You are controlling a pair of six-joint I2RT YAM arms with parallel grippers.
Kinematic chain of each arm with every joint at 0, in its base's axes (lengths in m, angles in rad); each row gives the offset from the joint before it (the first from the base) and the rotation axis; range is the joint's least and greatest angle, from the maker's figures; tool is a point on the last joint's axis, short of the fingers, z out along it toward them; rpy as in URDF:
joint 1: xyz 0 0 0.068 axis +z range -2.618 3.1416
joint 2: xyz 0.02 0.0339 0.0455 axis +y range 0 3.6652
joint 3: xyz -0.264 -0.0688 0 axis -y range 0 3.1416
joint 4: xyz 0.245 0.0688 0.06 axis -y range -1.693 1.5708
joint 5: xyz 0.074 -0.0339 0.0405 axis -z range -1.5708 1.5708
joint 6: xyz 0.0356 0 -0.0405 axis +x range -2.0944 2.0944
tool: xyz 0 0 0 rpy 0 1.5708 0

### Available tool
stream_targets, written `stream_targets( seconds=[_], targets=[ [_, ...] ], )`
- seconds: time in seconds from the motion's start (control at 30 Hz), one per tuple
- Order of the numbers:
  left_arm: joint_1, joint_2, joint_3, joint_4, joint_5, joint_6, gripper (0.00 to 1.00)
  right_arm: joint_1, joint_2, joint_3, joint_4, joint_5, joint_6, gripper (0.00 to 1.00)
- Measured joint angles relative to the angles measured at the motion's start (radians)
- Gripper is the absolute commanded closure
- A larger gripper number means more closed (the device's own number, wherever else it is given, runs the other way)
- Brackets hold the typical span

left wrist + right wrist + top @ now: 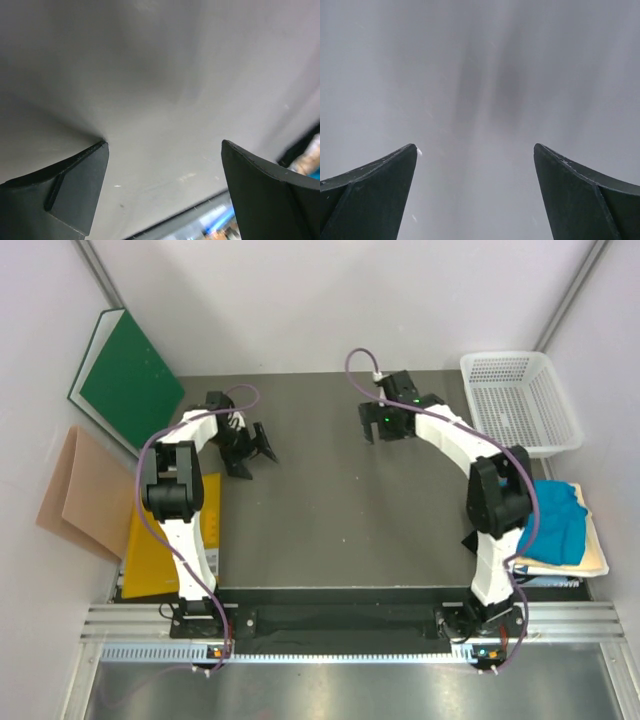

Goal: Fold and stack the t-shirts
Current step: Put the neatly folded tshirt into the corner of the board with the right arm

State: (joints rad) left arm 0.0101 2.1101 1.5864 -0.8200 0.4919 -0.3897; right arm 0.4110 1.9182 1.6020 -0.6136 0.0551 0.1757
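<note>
The teal-blue t-shirt [556, 520] lies folded at the table's right edge, beside the right arm's base. It rests on the pale cream-tan t-shirt [592, 556], of which only a flat edge shows. My left gripper [256, 460] is open and empty over the bare grey table at the back left. My right gripper [384, 434] is open and empty over the table at the back middle-right. The left wrist view [164, 145] and the right wrist view [475, 147] show only bare table between the spread fingers. Both grippers are far from the shirts.
A white mesh basket [520, 400] stands at the back right. A green board [128, 378] leans on the left wall. A tan-pink paper sheet [78, 492] and a yellow envelope [150, 548] lie at the left edge by the left arm.
</note>
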Motion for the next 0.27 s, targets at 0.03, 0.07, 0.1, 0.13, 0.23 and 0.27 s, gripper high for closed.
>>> stream_targets(
  seconds=[0.03,0.07,0.1,0.13,0.23,0.27],
  targets=[
    [0.0,0.0,0.01,-0.002,-0.026,0.007,0.01,0.011,0.037,0.033,0.011,-0.01,-0.001,0.0],
    [0.0,0.0,0.022,-0.005,-0.057,0.016,0.01,0.023,0.07,0.066,0.027,-0.016,-0.002,0.0],
    [0.0,0.0,0.034,-0.011,-0.084,0.025,0.01,0.031,0.094,0.092,0.031,-0.023,-0.003,0.0],
    [0.0,0.0,0.05,-0.019,-0.114,0.032,0.01,0.038,0.116,0.123,0.032,-0.028,-0.005,0.0],
    [-0.002,0.002,0.098,-0.031,-0.185,0.056,0.01,0.047,0.154,0.19,0.045,-0.05,-0.012,0.0],
    [-0.002,0.002,0.109,-0.03,-0.201,0.066,0.01,0.047,0.156,0.201,0.049,-0.055,-0.016,0.0]
  ],
)
